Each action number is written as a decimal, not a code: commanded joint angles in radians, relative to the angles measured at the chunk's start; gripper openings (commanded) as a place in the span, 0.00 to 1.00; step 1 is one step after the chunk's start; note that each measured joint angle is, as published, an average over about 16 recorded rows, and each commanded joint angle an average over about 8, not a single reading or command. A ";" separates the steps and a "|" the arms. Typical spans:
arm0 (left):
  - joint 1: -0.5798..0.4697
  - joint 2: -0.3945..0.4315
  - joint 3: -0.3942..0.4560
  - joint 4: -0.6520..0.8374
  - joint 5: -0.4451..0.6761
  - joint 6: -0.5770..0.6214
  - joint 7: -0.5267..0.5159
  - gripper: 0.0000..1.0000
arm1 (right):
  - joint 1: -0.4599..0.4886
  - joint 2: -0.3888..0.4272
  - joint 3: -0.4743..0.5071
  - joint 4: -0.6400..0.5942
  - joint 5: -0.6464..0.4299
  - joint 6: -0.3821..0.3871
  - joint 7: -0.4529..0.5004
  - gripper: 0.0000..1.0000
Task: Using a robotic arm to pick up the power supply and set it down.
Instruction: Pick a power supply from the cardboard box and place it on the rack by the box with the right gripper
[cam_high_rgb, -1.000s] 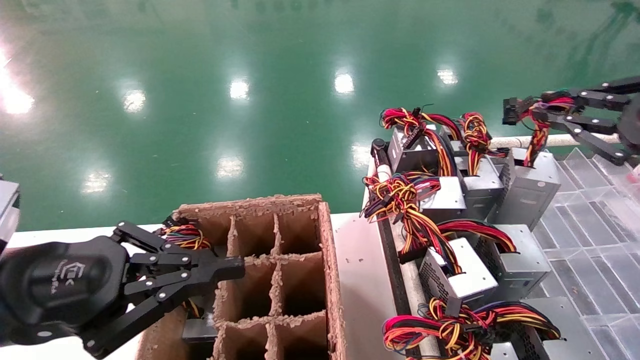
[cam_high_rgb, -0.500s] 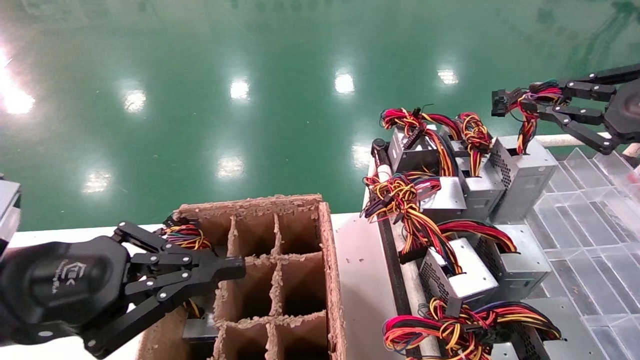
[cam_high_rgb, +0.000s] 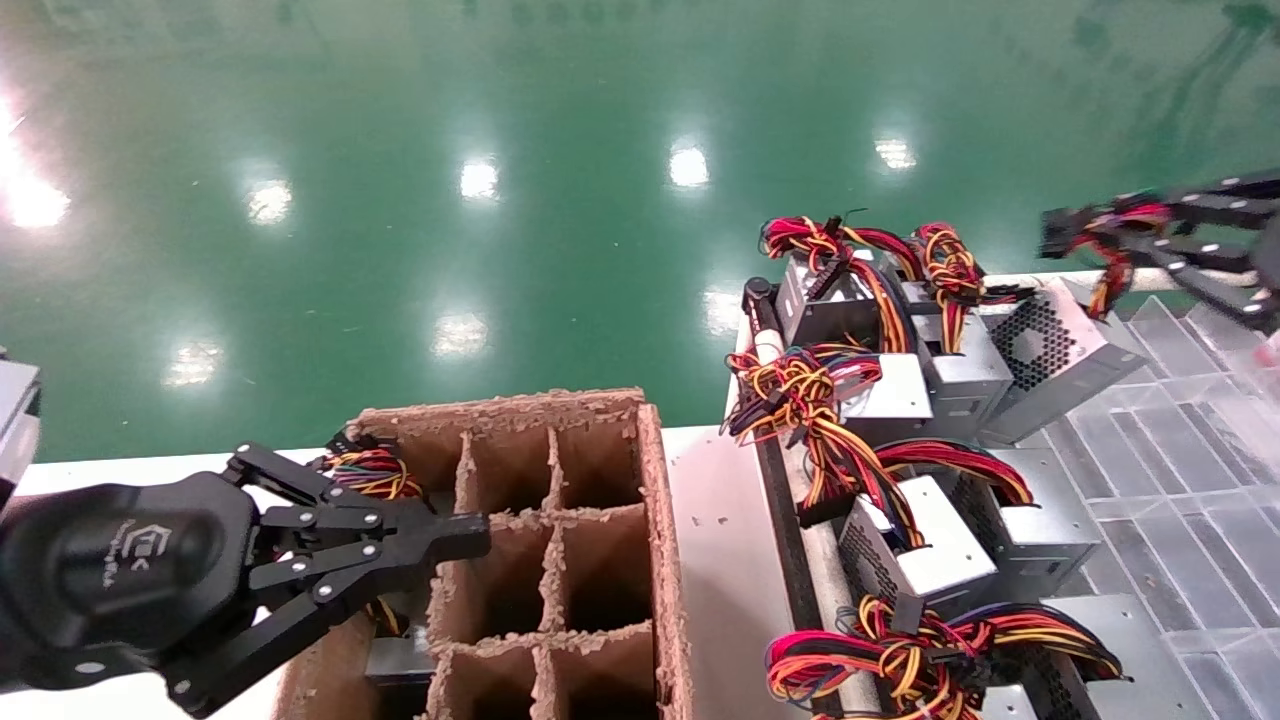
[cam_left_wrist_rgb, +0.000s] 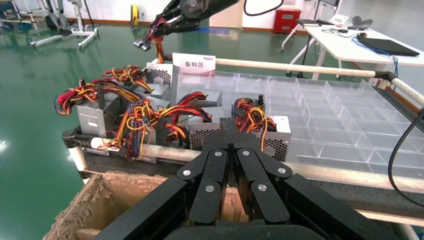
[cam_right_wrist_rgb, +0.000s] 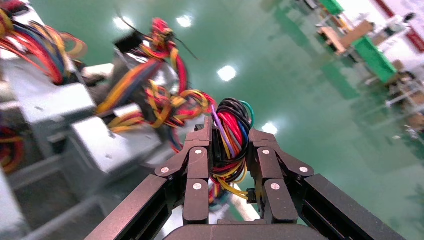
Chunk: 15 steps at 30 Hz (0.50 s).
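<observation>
The power supply (cam_high_rgb: 1060, 345) is a silver-grey box at the back right, tilted over with its honeycomb vent side facing up. Its wire bundle (cam_high_rgb: 1112, 265) rises to my right gripper (cam_high_rgb: 1120, 222), which is shut on the wires above and to the right of the box. In the right wrist view the red, black and yellow wire bundle (cam_right_wrist_rgb: 235, 117) is pinched between the jaws of the right gripper (cam_right_wrist_rgb: 229, 137). My left gripper (cam_high_rgb: 465, 535) is shut and empty, parked over the brown cardboard divider box (cam_high_rgb: 660, 520). The left wrist view shows the left gripper (cam_left_wrist_rgb: 227, 127) with its jaws together.
Several look-alike power supplies (cam_high_rgb: 930, 550) with coloured wires crowd the left side of a clear plastic divider tray (cam_high_rgb: 1180, 470). Another unit (cam_high_rgb: 395, 655) sits in a left cell of the cardboard box. Green floor lies beyond the table edge.
The right gripper swung left, then back to the right, still holding the wires. The power supply went from upright to tilted toward the right. The left arm has not moved.
</observation>
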<state>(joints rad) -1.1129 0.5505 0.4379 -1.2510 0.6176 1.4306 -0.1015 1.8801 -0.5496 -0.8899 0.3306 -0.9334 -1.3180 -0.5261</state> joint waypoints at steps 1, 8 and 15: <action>0.000 0.000 0.000 0.000 0.000 0.000 0.000 0.00 | 0.008 0.006 0.002 -0.014 -0.003 0.009 -0.011 0.00; 0.000 0.000 0.000 0.000 0.000 0.000 0.000 0.00 | 0.018 -0.026 0.002 -0.051 -0.005 0.015 -0.033 0.00; 0.000 0.000 0.000 0.000 0.000 0.000 0.000 0.00 | 0.005 -0.100 0.007 -0.102 0.009 0.019 -0.063 0.00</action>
<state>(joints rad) -1.1129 0.5505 0.4379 -1.2510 0.6176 1.4305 -0.1015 1.8883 -0.6472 -0.8826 0.2288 -0.9256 -1.2981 -0.5886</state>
